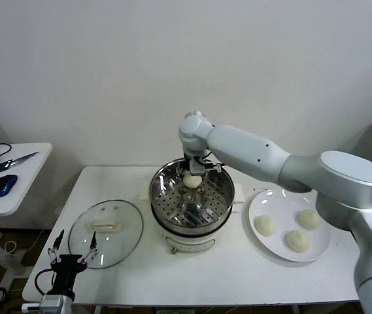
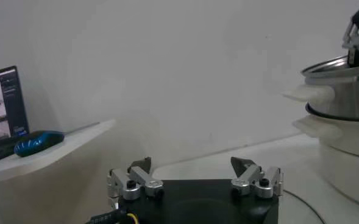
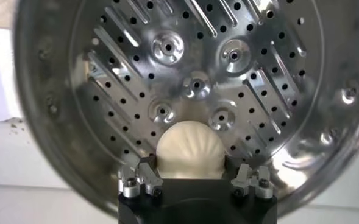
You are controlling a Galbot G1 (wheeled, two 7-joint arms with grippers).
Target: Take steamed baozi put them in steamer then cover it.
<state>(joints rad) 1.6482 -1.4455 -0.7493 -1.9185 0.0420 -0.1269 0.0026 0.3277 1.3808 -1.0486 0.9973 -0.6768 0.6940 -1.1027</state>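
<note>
Table (image 1: pixel 140 268): white, carrying the steamer at centre, the cover to its left and the plate to its right.
Right arm: reached from the right across to the far side of the steamer; right gripper (image 1: pixel 193 175) hung over the far part of the pot, jaws clamped on one baozi.
Steamer (image 1: pixel 219 208): shiny steel pot on a cream base (image 1: pixel 189 244); its perforated tray (image 3: pixel 240 79) held no bun lying on it.
Cover (image 1: pixel 106 233): glass lid lying flat on the table, left of the steamer, handle up. Probably heavy, rigid, breakable and slick on the glass; the cream handle (image 1: pixel 107 226) looked the sensible place to grip.
Plate (image 1: pixel 274 250): white, right of the steamer, holding three baozi (image 1: pixel 265 226).
Left gripper (image 2: pixel 194 182): parked low at the near left table edge, just near of the cover, jaws apart and holding nothing.
Held baozi (image 3: pixel 190 151): between the right fingers, above the tray, not yet set down. Judged light, soft and easily dented; best taken across its sides with mild pressure, sparing the pleated top.
Task stage: first bun going in, three more and the cover outstanding.
</note>
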